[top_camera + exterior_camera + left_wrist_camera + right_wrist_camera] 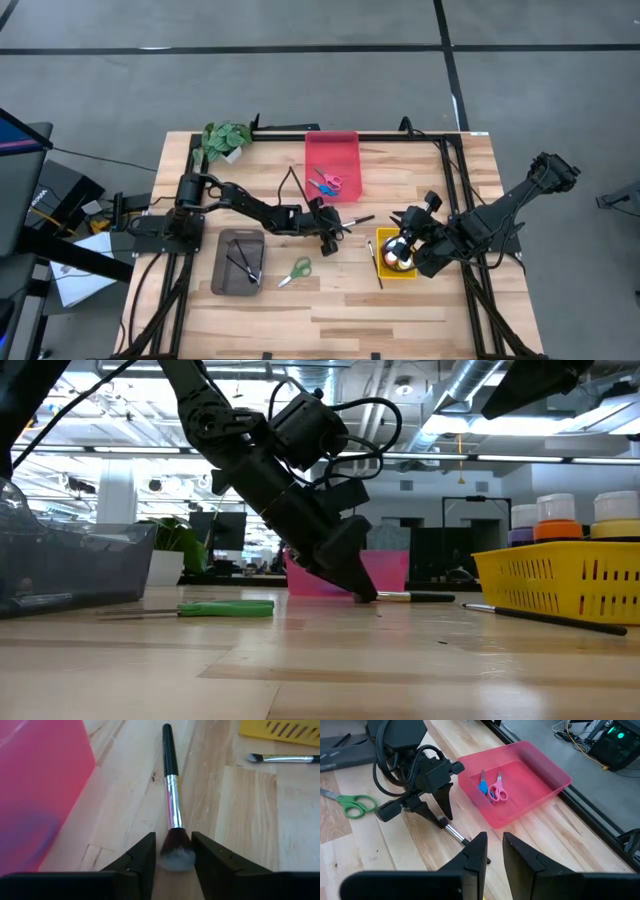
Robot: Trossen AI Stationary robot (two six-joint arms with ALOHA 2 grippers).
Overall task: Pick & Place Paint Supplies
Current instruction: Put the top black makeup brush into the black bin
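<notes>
A dark-handled brush with a silver ferrule (171, 795) lies flat on the table between the red tray (345, 150) and the yellow tray (383, 240). My left gripper (173, 837) is open and tipped down at the table, with a finger on each side of the brush's fluffy bristle end (176, 852). My right gripper (495, 851) hovers over the yellow tray, open by a narrow gap and holding nothing. Paint bottles (556, 518) stand in the yellow tray. Blue and pink scissors (492, 790) lie in the red tray. Green scissors (295, 270) lie on the table. My left gripper comes at the brush slanting down from the table's left, its fingers (142, 857) in line with the handle. They flank the bristle end very closely, but I cannot tell whether they touch it. The bristles keep their flared shape and the brush lies on the table.
A grey tray (222, 270) holding thin brushes sits near the left arm's base. Another thin brush (379, 268) lies beside the yellow tray. A potted plant (225, 140) stands at the far left corner. Bare wood lies along the near edge.
</notes>
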